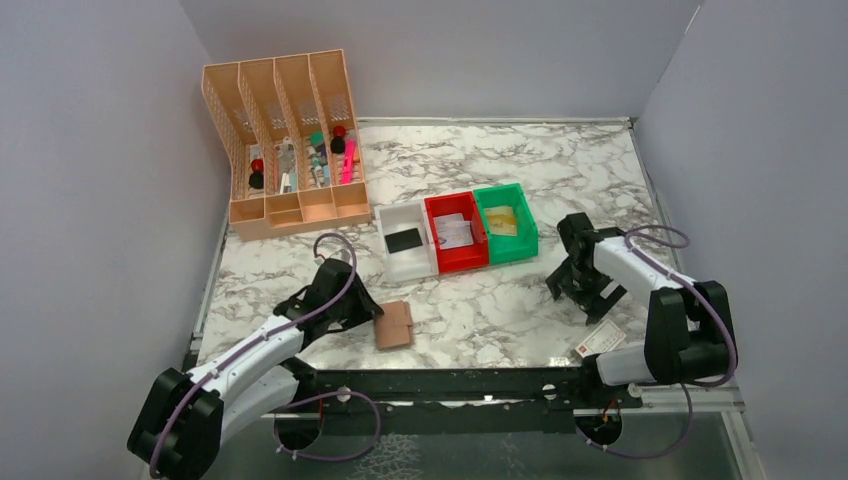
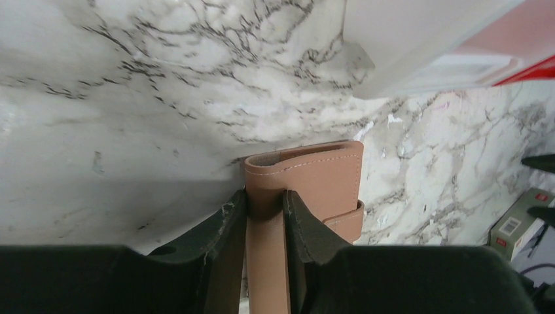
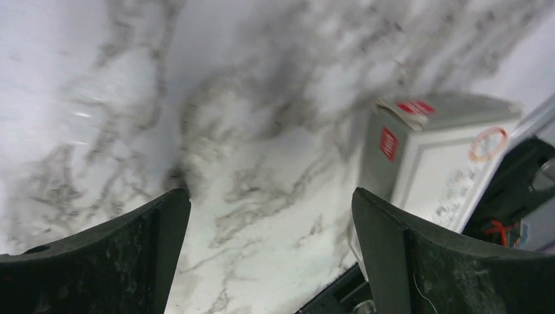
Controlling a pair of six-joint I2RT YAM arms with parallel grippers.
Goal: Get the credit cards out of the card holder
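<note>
The brown card holder (image 1: pixel 395 325) lies near the table's front edge, left of centre. My left gripper (image 1: pixel 368 309) is shut on its near flap; in the left wrist view both fingers (image 2: pixel 226 226) pinch the brown leather (image 2: pixel 314 173). No card shows at the holder. A dark card (image 1: pixel 403 240) lies in the white bin (image 1: pixel 395 268). A tan-gold card (image 1: pixel 500 221) lies in the green bin (image 1: pixel 512 249). My right gripper (image 1: pixel 584 292) is open and empty, low over bare table at the right (image 3: pixel 270 203).
A red bin (image 1: pixel 461 262) between the white and green ones holds a pale flat item. A peach file organizer (image 1: pixel 285 140) with pens stands at the back left. A small white box with a red label (image 1: pixel 600 342) lies by the right arm's base and shows in the right wrist view (image 3: pixel 425 157).
</note>
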